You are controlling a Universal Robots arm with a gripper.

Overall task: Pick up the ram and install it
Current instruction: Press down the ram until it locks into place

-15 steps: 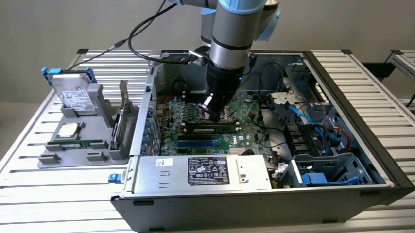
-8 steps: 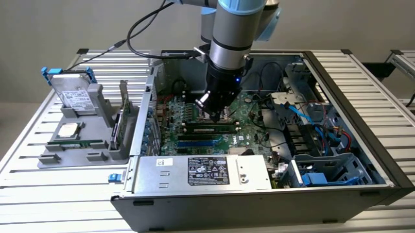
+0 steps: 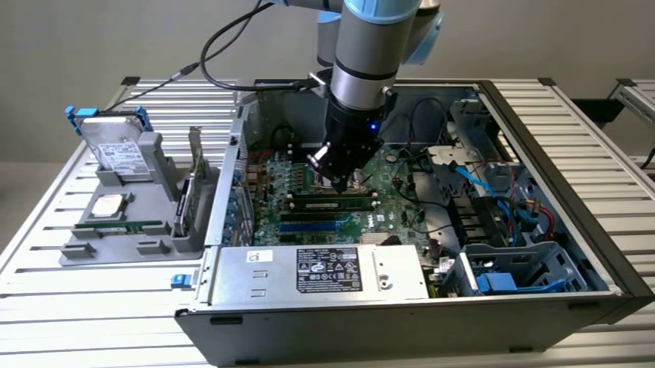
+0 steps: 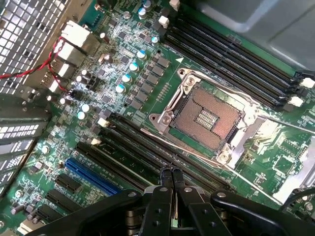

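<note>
- Slatted metal worktop [image 3: 92, 284] carrying an open computer case [image 3: 573, 192], lid off, motherboard [image 3: 307, 222] exposed.
- Tool [image 3: 338, 184] lowered into the case over the motherboard, fingertips pressed together, narrow, nothing visibly gripped between them.
- Tool [image 4: 171, 173] in the wrist view with both black fingers [image 4: 164, 187] side by side, tips just over the dark memory slots [image 4: 147, 157] beside the open processor socket [image 4: 209, 115].
- Ram [image 3: 330, 203] lying seated in a slot just below the tool tip in the exterior view, long green stick with dark chips, parallel to the neighbouring slots.
- Blue slot near it, toward the power supply [image 3: 317, 272] at the case's near edge.
- Grey holder [image 3: 128, 230] well apart on the worktop at the exterior view's left, bearing a hard drive [image 3: 118, 153], a square silver chip [image 3: 107, 205] and an upright expansion card [image 3: 192, 184].
</note>
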